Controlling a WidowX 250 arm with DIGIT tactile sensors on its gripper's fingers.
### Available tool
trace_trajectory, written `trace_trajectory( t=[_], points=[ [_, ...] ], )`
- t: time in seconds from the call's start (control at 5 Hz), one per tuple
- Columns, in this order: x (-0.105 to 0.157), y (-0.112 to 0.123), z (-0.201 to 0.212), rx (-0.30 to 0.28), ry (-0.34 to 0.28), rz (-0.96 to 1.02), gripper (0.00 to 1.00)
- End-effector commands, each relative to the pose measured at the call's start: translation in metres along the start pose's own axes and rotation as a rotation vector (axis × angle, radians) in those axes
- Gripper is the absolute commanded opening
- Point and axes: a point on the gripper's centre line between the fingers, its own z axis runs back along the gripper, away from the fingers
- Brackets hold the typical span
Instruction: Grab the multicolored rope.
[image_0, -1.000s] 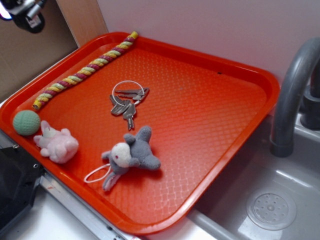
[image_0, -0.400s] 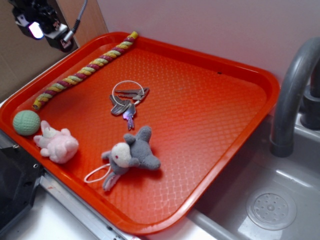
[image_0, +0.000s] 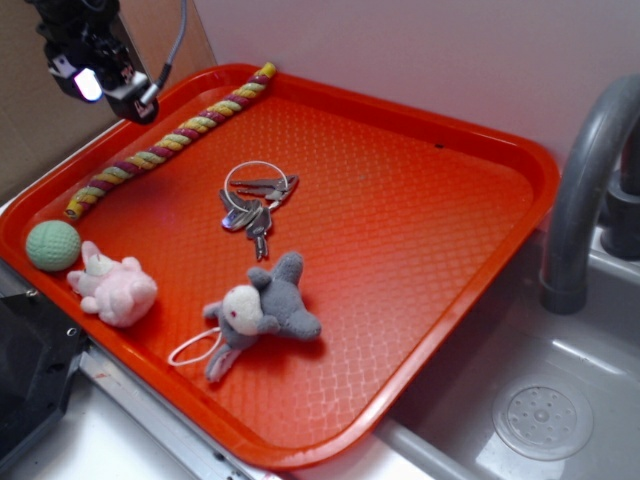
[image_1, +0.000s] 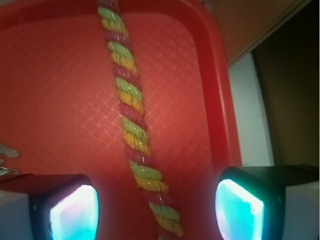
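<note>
The multicolored rope (image_0: 170, 140), twisted yellow, dark red and pale green, lies straight along the far left side of the orange tray (image_0: 420, 190). My gripper (image_0: 125, 95) hangs above the rope's middle, by the tray's left rim. In the wrist view the rope (image_1: 131, 107) runs down between my two lit fingertips (image_1: 75, 214), which stand wide apart on either side of it. The gripper (image_1: 156, 210) is open and holds nothing.
A key ring with keys (image_0: 255, 205) lies mid-tray. A grey plush toy (image_0: 265, 310), a pink plush toy (image_0: 115, 288) and a green ball (image_0: 52, 245) sit near the tray's front left. A grey faucet (image_0: 585, 190) and sink (image_0: 545, 415) are at right.
My gripper has come in from the top left corner and moved right and down, to above the rope. Nothing on the tray has moved.
</note>
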Motion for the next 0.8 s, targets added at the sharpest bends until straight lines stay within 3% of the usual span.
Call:
trace_trajectory(
  t=[0.0,0.2,0.6],
  points=[
    [0.012,0.009,-0.025,-0.056,0.022,-0.054,1.00],
    [0.014,0.001,-0.038,-0.042,0.040,-0.102,1.00],
    [0.016,-0.010,-0.051,-0.085,0.082,-0.155,1.00]
  ],
)
